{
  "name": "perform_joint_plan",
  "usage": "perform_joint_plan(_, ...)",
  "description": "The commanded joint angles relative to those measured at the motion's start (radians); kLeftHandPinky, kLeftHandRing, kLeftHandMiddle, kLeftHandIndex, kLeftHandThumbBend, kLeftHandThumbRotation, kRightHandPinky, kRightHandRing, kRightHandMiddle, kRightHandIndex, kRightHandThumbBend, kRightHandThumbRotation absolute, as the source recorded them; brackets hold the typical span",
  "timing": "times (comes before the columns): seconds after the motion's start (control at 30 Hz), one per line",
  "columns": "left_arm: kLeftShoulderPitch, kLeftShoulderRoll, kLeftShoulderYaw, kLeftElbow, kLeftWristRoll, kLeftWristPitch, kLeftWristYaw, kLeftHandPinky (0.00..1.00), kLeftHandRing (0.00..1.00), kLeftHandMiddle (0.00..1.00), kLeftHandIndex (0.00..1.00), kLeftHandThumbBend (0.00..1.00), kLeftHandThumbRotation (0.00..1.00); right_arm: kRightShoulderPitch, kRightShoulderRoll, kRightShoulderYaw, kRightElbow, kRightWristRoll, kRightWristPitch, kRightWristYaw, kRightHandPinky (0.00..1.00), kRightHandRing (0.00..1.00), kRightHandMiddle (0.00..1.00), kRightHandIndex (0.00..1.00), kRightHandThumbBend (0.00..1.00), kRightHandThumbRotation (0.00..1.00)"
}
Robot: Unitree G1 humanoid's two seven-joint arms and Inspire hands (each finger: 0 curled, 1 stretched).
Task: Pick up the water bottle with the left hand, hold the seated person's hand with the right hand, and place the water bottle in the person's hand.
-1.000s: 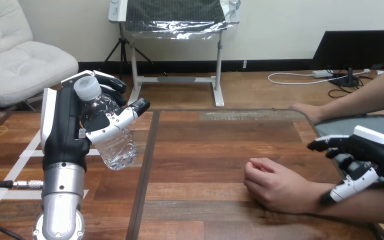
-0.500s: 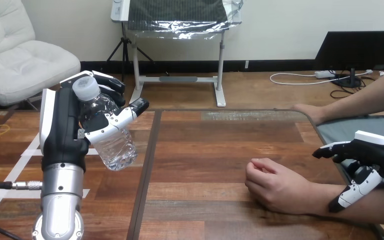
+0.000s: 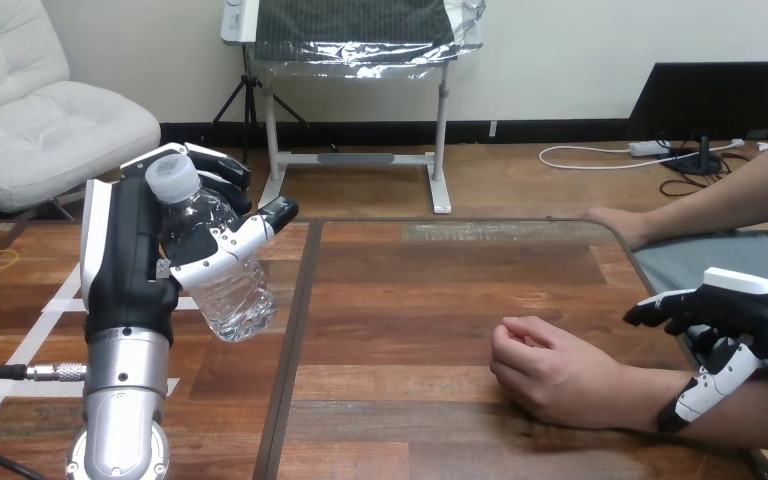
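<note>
My left hand [image 3: 130, 250] is raised above the table's left part, its fingers and thumb curled round a clear plastic water bottle [image 3: 212, 258] with a white cap, held tilted off the wood. The person's hand [image 3: 558, 374] rests as a loose fist on the table at the lower right, its forearm running off to the right. My right hand [image 3: 745, 320] hovers over that forearm near the wrist, fingers relaxed and spread, thumb hanging down beside the arm, not closed on it.
The person's other hand [image 3: 620, 224] lies on the table's far right edge. A dark seam [image 3: 293, 330] runs down the wooden tabletop between bottle and fist. Bare wood lies between my two hands.
My right hand has drawn back to the right and slightly down along the person's forearm. The left hand and bottle have stayed put, apart from a small camera shift.
</note>
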Motion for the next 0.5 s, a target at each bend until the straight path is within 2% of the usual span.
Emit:
perform_joint_plan(0.0, -0.042, -0.004, 0.005, -0.03, -0.014, -0.019, -0.002, 0.27, 0.34, 0.38, 0.42, 0.63, 0.0, -0.064, -0.002, 0.022, -0.006, -0.019, 0.025, -0.011, 0.82, 0.91, 0.92, 0.88, 1.0, 0.06)
perform_joint_plan(0.37, -0.041, -0.002, 0.007, -0.035, -0.018, -0.013, -0.002, 0.27, 0.34, 0.38, 0.42, 0.63, 0.0, -0.088, 0.003, 0.072, 0.012, -0.059, 0.046, 0.0, 0.84, 0.92, 0.92, 0.89, 1.0, 0.06)
perform_joint_plan(0.47, -0.042, -0.002, 0.008, -0.034, -0.02, -0.014, -0.002, 0.27, 0.34, 0.39, 0.42, 0.63, 0.0, -0.093, 0.01, 0.077, 0.021, -0.055, 0.049, 0.006, 0.84, 0.91, 0.92, 0.88, 1.0, 0.06)
